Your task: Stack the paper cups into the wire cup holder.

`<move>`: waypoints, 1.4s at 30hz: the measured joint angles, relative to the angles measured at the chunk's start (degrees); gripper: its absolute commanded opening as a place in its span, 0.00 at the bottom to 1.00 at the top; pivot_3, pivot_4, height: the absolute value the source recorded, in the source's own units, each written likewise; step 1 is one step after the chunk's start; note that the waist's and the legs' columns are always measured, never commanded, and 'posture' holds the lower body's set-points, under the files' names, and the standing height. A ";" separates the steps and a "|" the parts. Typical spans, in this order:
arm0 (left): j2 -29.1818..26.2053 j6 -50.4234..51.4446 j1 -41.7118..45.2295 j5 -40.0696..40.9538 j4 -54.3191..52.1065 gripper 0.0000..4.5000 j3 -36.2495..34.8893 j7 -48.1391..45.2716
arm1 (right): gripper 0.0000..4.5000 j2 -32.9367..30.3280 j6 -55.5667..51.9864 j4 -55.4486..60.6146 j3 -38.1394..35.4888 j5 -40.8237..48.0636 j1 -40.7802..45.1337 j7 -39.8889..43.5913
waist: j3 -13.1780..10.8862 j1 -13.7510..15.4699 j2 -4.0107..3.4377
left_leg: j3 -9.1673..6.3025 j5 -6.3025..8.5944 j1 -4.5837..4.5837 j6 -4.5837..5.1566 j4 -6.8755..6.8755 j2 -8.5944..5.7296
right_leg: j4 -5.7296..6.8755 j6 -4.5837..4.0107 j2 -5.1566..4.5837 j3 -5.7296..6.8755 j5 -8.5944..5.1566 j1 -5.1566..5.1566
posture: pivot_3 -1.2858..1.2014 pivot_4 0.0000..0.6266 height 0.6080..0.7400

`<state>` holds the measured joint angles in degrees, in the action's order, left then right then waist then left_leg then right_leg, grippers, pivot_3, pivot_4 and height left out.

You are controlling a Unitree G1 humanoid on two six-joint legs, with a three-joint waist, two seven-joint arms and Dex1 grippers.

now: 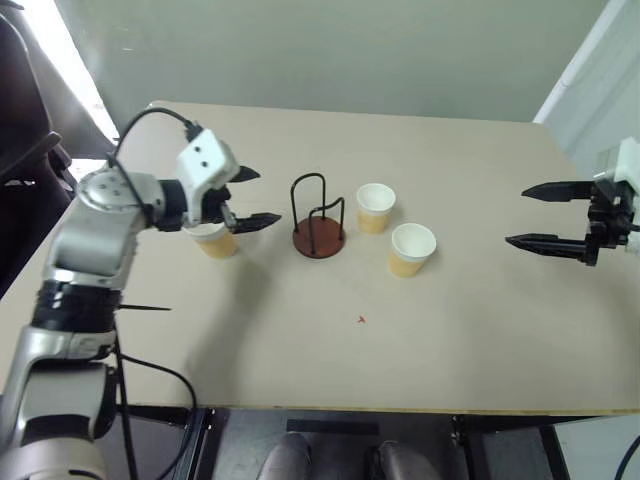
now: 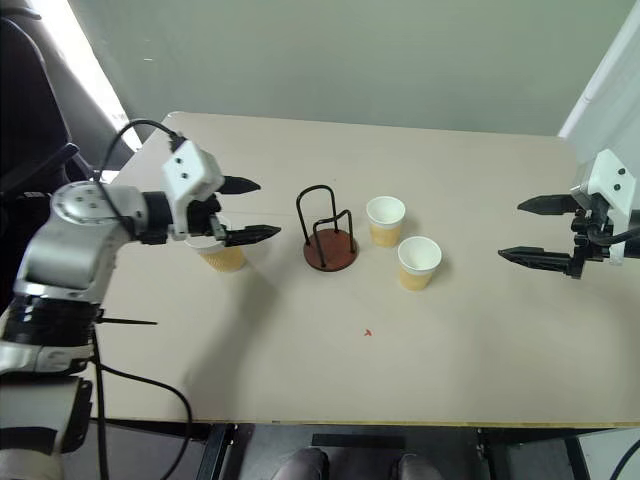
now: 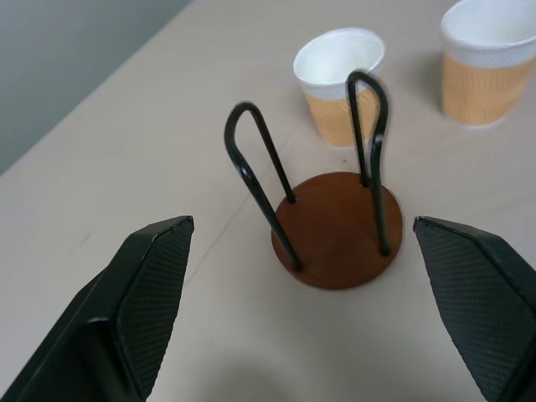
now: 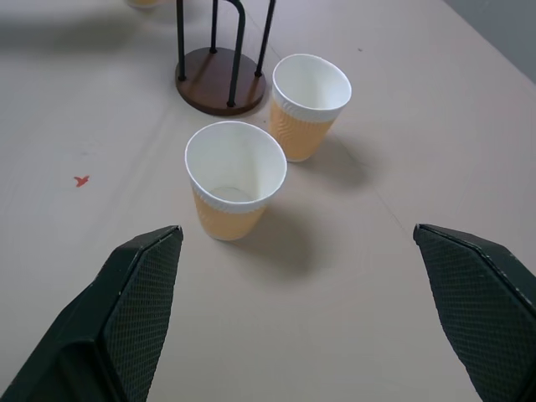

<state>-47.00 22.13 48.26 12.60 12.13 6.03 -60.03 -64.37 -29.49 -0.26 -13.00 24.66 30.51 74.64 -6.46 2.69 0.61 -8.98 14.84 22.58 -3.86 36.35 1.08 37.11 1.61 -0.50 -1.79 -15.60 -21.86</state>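
Observation:
The wire cup holder (image 1: 318, 223) stands mid-table, a reddish-brown disc with black wire loops, nothing in it. Two paper cups stand upright to its right: one (image 1: 375, 207) farther back, one (image 1: 411, 249) nearer. A third paper cup (image 1: 214, 239) stands left of the holder, partly hidden under my left gripper (image 1: 251, 198). That gripper hangs open above and just right of this cup, pointing at the holder (image 3: 333, 226). My right gripper (image 1: 540, 215) is open in the air at the table's right side, aimed at the two cups (image 4: 235, 189) (image 4: 308, 105), well apart from them.
The beige table (image 1: 330, 350) has a small red mark (image 1: 361, 320) in front of the holder. A black cable (image 1: 150, 118) loops over my left arm. A dark chair (image 1: 25, 170) stands beyond the table's left edge.

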 measured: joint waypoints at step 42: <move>18.82 -9.28 8.86 -6.67 24.23 0.00 4.69 -4.92 | 1.00 -1.84 -9.08 16.55 -19.49 5.51 -21.00 -8.28 | 0.00 1.23 0.00 | 0.47 0.33 0.34 0.74 1.59 -0.27 | -0.09 1.05 0.16 -0.77 0.14 0.16 | 0.52 0.24 1.00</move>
<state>-28.18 12.85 57.12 5.92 36.35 10.72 -64.95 -66.21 -38.56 16.29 -32.49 30.17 9.50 66.36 -6.47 3.92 0.61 -8.51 15.17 22.93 -3.12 37.94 0.82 37.02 2.66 -0.35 -2.57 -15.47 -21.70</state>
